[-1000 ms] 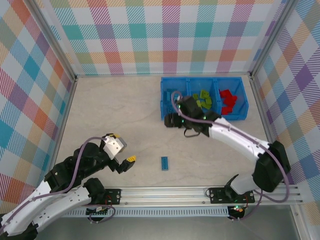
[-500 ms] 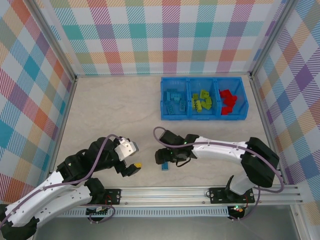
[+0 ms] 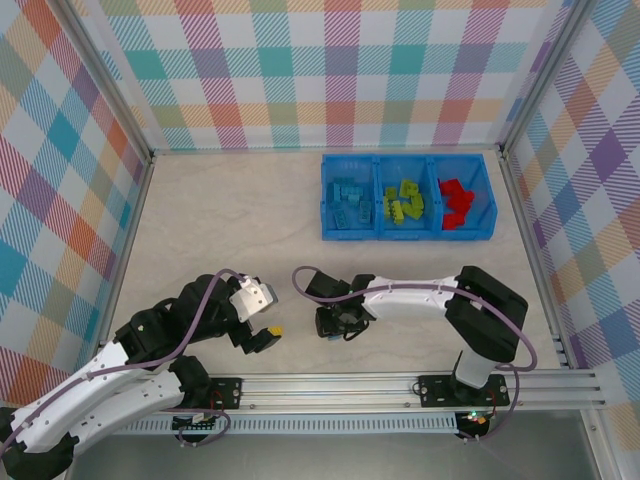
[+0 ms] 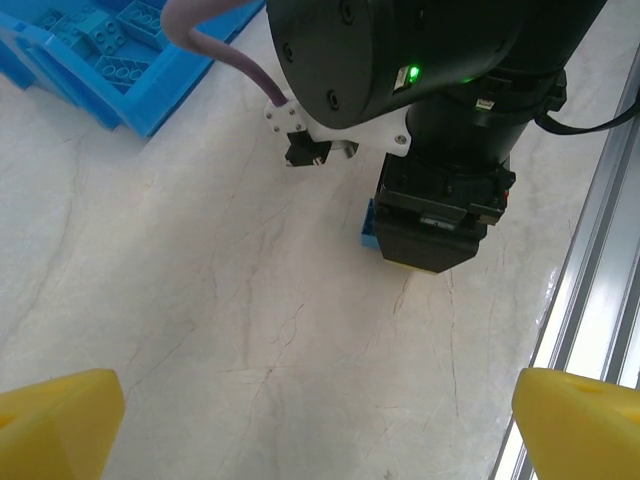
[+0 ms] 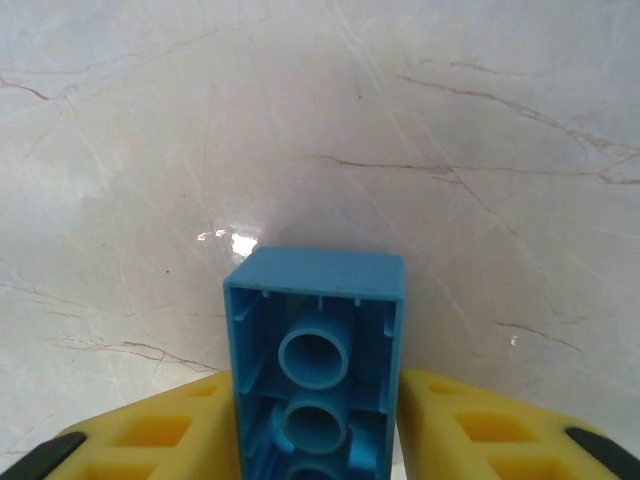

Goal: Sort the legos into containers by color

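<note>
Near the rail [image 3: 400, 384], right end effector [image 5: 322, 428] tight on blue lego [image 5: 316, 295], left end effector [image 4: 320, 422] open.

1. Blue bin [image 3: 410, 236]: one bright blue unit with three side-by-side compartments.
2. Contents:
   - Left compartment: light blue bricks [image 3: 348, 205].
   - Middle compartment: lime green bricks [image 3: 403, 203].
   - Right compartment: red bricks [image 3: 457, 203].
3. Oblong light blue brick [image 5: 315, 365]: well apart from the bin, hollow underside showing. Both long sides touch the right gripper [image 5: 318, 385] pads.
</note>
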`<move>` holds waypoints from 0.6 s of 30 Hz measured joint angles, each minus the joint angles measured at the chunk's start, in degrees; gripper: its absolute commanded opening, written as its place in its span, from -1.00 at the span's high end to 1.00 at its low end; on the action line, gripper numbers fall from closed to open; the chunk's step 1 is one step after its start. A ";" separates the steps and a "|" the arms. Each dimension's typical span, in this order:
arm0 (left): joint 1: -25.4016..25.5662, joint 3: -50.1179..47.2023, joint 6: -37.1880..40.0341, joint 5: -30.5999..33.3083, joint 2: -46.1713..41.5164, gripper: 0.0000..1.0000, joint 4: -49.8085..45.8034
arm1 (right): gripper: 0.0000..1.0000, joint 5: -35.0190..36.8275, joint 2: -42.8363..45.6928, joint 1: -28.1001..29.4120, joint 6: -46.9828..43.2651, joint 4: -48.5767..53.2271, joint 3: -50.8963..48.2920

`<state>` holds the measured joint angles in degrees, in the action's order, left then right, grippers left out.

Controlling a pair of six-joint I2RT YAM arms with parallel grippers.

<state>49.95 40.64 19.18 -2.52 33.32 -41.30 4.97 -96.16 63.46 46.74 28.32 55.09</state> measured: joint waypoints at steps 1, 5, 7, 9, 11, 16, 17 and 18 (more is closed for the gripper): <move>0.00 0.00 0.00 0.00 0.00 -1.00 0.00 | 0.22 0.22 0.70 -0.02 0.00 0.00 -0.13; 0.00 0.00 0.04 -0.07 -0.07 -1.00 0.04 | 0.31 0.52 5.70 -1.36 -0.02 -0.52 -0.94; 0.00 -0.02 0.04 -0.26 -0.22 -1.00 0.04 | 0.40 0.57 8.66 -3.37 -0.37 -1.05 -1.11; 0.00 -0.04 0.02 -0.52 -0.59 -1.00 0.07 | 0.46 0.59 11.30 -6.25 -1.14 -2.19 -1.11; 0.00 -0.07 0.04 -0.55 -0.96 -1.00 0.07 | 0.46 0.61 13.11 -9.38 -2.49 -3.39 -1.07; 0.00 -0.13 0.20 -0.50 -1.25 -1.00 0.07 | 0.43 1.36 12.48 -18.45 -8.35 -3.89 4.09; 0.00 -0.13 0.20 -0.50 -1.25 -1.00 0.07 | 0.43 1.86 11.45 -20.28 -9.88 -4.11 6.51; -0.02 -0.13 0.20 -0.50 -1.25 -1.00 0.07 | 0.42 2.27 10.19 -21.79 -11.41 -4.76 8.96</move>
<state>49.93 40.51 19.38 -3.03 32.08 -41.23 7.25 -85.97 41.67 35.33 23.55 64.05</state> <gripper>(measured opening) 0.998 0.305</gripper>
